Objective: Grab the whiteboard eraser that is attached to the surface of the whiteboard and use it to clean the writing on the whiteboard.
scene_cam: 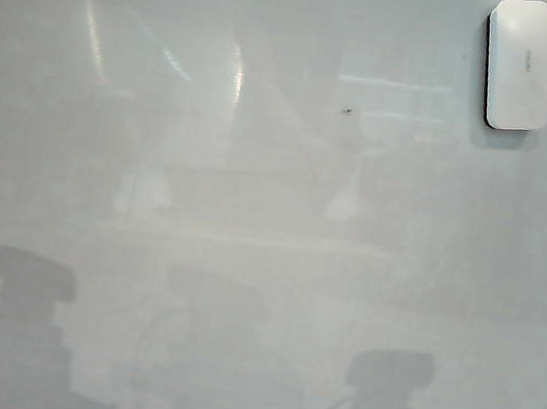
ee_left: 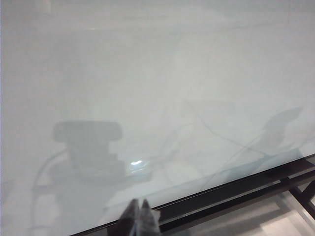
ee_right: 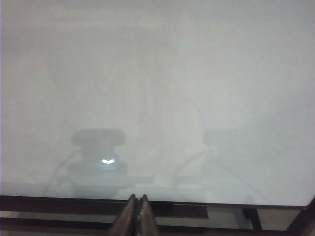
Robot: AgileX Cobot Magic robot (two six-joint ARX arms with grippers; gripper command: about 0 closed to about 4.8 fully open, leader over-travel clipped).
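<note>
Exterior view, whiteboard eraser [scene_cam: 520, 64] on glossy whiteboard [scene_cam: 252, 212], left pincer [ee_left: 140, 205], right pincer [ee_right: 137, 199] closed

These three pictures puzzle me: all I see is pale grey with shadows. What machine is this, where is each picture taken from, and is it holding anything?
It is a robot with two arms, each ending in a two-finger gripper. One camera off the arms looks at a whiteboard; the white eraser sits on it at that view's upper right, and no red writing shows. The other two cameras ride on the wrists. The left gripper and right gripper show only as pinched-together fingertips near the board's dark edge, both shut and holding nothing. The grey shapes are shadows and reflections.
</note>
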